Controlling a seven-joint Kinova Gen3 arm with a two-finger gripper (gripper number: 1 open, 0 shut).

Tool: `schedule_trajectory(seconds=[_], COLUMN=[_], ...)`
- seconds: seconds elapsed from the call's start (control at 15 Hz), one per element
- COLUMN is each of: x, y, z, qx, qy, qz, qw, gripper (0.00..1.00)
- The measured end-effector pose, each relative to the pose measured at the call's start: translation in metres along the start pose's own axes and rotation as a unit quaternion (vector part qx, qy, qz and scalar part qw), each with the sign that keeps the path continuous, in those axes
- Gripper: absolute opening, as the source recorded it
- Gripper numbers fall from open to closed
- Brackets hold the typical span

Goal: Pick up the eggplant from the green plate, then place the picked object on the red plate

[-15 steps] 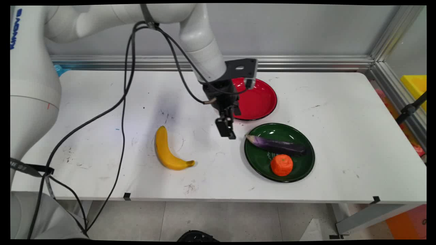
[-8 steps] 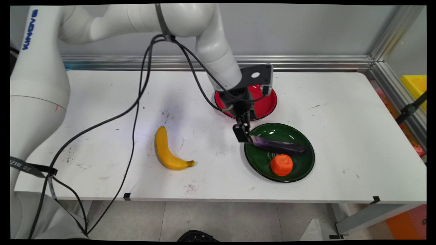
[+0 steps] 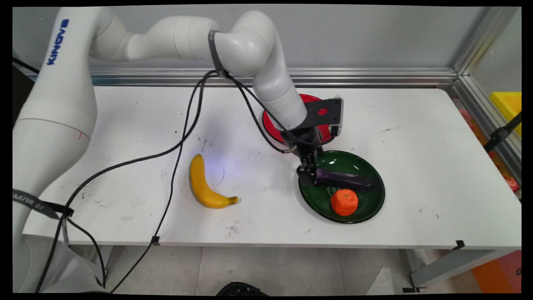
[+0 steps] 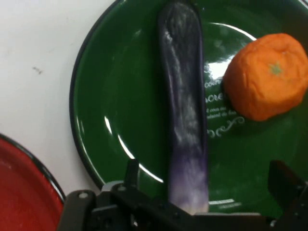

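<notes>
Purple eggplant (image 4: 185,110) on green plate (image 4: 120,120) lies btwn spread fingers of claw (image 4: 202,185), unclamped.

A robotics lab: a white Kinova arm (image 3: 62,96) trailing black cables (image 3: 175,146), aluminium framing (image 3: 374,77) edging the scuffed white table (image 3: 416,166).

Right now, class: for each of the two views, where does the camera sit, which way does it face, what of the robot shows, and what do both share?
Main view: fixed above the table's near side, looking down across it toward the wall; shows the white arm, cables and end effector.
Hand view: on the hand, looking along the end effector onto the green plate; shows black linkage and fingers.
Shared: eggplant, orange, green plate, red plate.
</notes>
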Motion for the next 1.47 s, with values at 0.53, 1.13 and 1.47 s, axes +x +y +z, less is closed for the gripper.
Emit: schedule_trajectory(seconds=[0.53, 1.13, 1.47], x=[-0.001, 0.004, 0.017], y=[0.000, -0.005, -0.025], z=[0.036, 0.038, 0.010], qx=[0.010, 0.004, 0.009], qy=[0.015, 0.025, 0.033], qz=[0.005, 0.002, -0.001], qw=[0.9998, 0.9997, 0.9994], gripper=[0.00, 0.00, 0.00])
